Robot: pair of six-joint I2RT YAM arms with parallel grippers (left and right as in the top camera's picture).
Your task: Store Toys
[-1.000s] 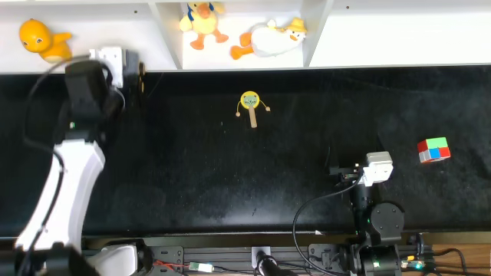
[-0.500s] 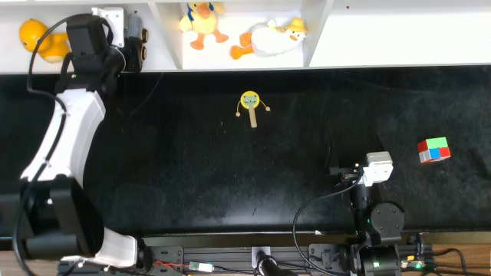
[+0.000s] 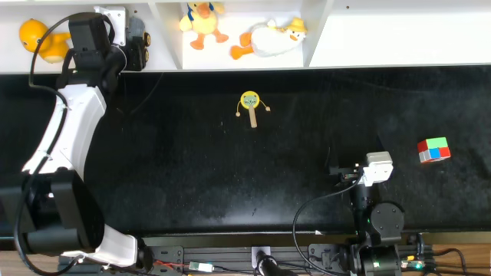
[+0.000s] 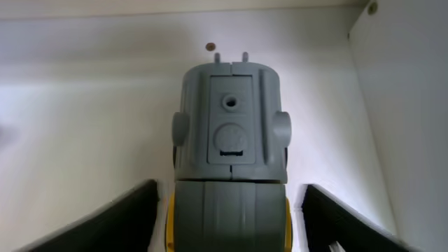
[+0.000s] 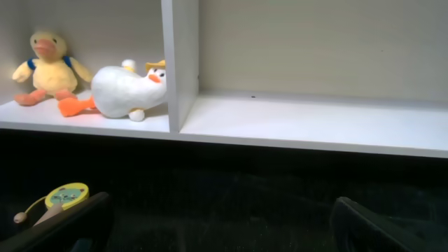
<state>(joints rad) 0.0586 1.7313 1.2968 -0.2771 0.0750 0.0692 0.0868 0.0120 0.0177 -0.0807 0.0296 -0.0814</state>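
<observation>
Easing deeper into shelf point(image 4: 84, 126), left gripper point(image 4: 229, 210) releases grey toy point(image 4: 231, 119).

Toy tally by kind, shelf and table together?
Ducks: 3 (orange duck, yellow plush duck, white plush duck)
Grey toy vehicle: 1
Rattle drum: 1
Colour cube: 1
Total: 6
</observation>
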